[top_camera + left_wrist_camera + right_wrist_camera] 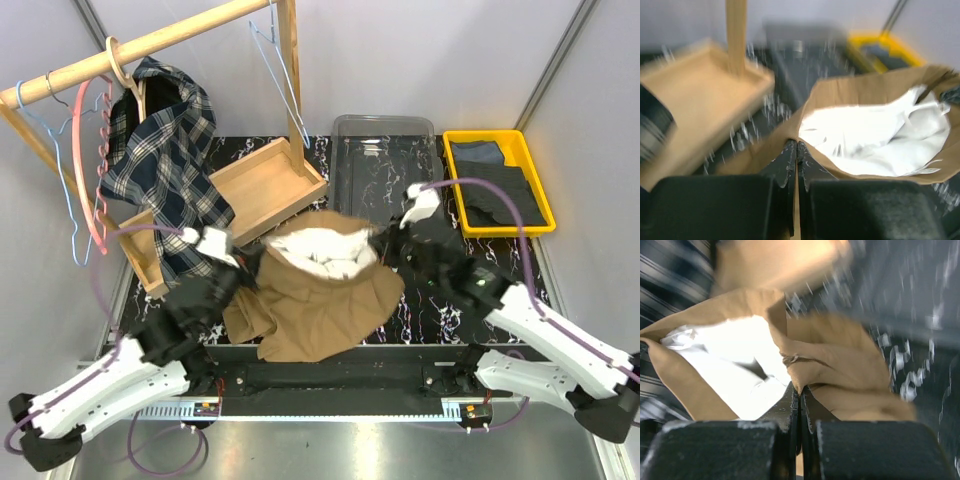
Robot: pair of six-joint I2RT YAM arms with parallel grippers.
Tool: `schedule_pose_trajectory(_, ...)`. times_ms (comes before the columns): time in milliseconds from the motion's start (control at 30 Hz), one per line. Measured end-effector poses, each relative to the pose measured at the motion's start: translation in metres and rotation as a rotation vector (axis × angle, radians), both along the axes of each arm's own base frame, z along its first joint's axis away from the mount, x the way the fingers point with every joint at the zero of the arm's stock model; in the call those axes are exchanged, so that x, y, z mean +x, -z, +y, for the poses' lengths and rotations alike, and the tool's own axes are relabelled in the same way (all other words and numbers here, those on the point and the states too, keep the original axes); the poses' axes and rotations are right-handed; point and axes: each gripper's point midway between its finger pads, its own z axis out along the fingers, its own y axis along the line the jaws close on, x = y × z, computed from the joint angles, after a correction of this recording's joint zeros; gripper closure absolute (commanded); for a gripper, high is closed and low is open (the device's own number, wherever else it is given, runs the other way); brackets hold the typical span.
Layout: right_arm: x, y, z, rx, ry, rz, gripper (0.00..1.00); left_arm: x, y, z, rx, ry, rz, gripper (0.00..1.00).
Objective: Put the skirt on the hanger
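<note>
My left gripper (pixel 796 146) is closed tight on the tan waistband of the skirt (pixel 325 295) at its left edge, and my right gripper (pixel 799 391) is pinched just as tightly on the waistband's opposite side. Between the two the waist gapes open and shows the white lining (pixel 325 250). The rest of the cloth slumps onto the black marbled table (pixel 425 320), just in front of the wooden tray (pixel 255 190).
</note>
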Motion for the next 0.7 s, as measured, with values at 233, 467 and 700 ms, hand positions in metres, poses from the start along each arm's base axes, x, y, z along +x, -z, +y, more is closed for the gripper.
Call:
schedule_pose_trajectory(233,-0.014,0.137,-0.010,-0.156,0.059,0.274,0.49,-0.015,0.160,-0.011,0.097,0.039,0.302,1.00)
schedule_pose_trajectory(467,-0.011,0.148,-0.015,-0.174,0.109,0.293,0.29,-0.019,0.159,-0.021,0.040,0.072,0.327,1.00)
schedule_pose_trajectory(700,0.008,0.083,-0.015,-0.139,0.127,0.142,0.11,-0.023,0.151,-0.026,0.019,0.115,0.309,1.00)
